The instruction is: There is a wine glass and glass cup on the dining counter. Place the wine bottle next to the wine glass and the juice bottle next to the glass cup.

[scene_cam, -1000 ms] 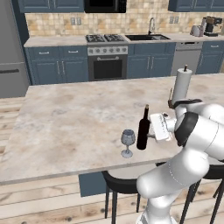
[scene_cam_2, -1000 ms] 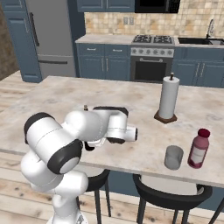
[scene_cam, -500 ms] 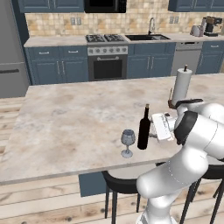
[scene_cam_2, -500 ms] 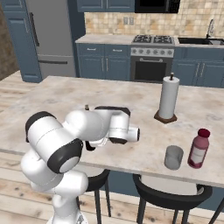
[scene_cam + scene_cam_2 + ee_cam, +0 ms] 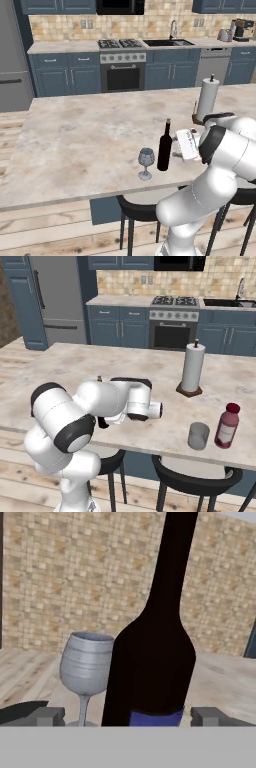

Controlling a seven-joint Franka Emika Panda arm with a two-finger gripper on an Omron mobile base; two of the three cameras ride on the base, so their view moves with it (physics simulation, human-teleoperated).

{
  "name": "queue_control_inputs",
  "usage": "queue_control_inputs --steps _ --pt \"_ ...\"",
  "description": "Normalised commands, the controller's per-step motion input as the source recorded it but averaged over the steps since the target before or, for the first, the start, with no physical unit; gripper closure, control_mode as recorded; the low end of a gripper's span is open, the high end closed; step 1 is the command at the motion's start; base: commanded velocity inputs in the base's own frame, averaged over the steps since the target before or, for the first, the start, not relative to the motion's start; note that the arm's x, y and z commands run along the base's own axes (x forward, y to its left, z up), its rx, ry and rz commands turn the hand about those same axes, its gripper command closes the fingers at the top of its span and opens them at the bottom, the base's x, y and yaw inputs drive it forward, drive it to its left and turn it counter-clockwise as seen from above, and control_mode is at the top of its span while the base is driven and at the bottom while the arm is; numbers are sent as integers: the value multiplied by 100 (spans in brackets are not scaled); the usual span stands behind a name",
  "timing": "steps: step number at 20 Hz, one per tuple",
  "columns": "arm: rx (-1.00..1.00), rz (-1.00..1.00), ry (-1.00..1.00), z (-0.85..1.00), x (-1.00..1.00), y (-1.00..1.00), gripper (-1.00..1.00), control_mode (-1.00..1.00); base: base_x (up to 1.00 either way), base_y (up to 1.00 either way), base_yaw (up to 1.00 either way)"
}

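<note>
Standing on the worktop (image 5: 75,135), one wine bottle (image 5: 164,146) mid-frame, one wine glass (image 5: 146,162) just left, the glass empty, end effector (image 5: 127,717) released around bottle.

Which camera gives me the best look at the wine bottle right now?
The left base view: the wine bottle stands whole beside the wine glass. The hand view crops it close-up; in the right base view the arm hides nearly all of it.

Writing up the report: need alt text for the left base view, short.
A dark wine bottle stands upright on the beige dining counter, just right of a clear wine glass. The white arm's open tool sits right beside the bottle, a paper towel roll behind it.
</note>
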Motion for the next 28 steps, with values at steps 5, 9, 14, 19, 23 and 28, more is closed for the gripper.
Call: queue_control_inputs --steps 5,9,14,19,23,28 --pt "0 0 0 0 -2 -17 -100 -100 0 0 0" --pt "0 0 0 2 -20 -19 -100 -100 0 0 0" --pt "0 -7 0 11 -40 -8 -100 -100 0 0 0" --pt "-8 -9 0 30 -50 0 -100 -100 0 0 0" --pt "-15 -8 2 44 -40 0 -100 -100 0 0 0" --pt "-9 -7 15 53 -38 0 -100 -100 0 0 0"
